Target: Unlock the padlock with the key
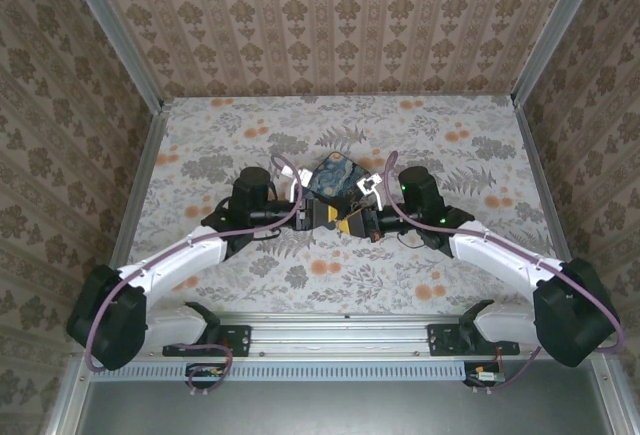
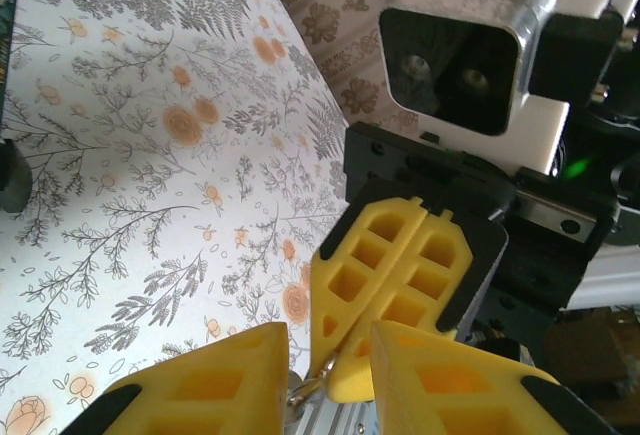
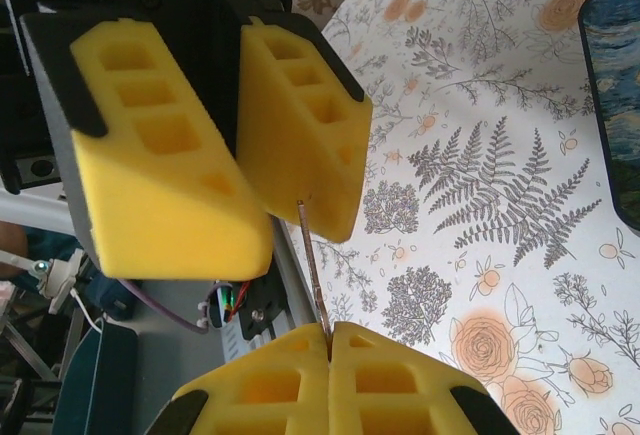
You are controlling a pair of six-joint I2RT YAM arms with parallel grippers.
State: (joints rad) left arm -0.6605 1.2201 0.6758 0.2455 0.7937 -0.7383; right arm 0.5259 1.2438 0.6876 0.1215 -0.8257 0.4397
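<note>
My right gripper (image 3: pixel 330 331) is shut on the key (image 3: pixel 312 255), whose thin metal blade sticks straight out from between the yellow pads. The blade's tip reaches the far finger of my left gripper (image 3: pixel 300 125). In the left wrist view my left gripper (image 2: pixel 330 343) has its jaws apart. The right gripper's closed tips (image 2: pixel 395 275) point into that gap, and a bit of the key (image 2: pixel 300 387) glints beside the left pad. Both grippers meet over the middle of the table, left (image 1: pixel 322 215) facing right (image 1: pixel 352 223). I cannot make out the padlock.
A dark blue painted mat (image 1: pixel 335 177) lies just behind the two grippers on the floral tablecloth (image 1: pixel 450 155). A dark rounded thing (image 2: pixel 10 170) shows at the left edge of the left wrist view. Patterned walls enclose the table on three sides.
</note>
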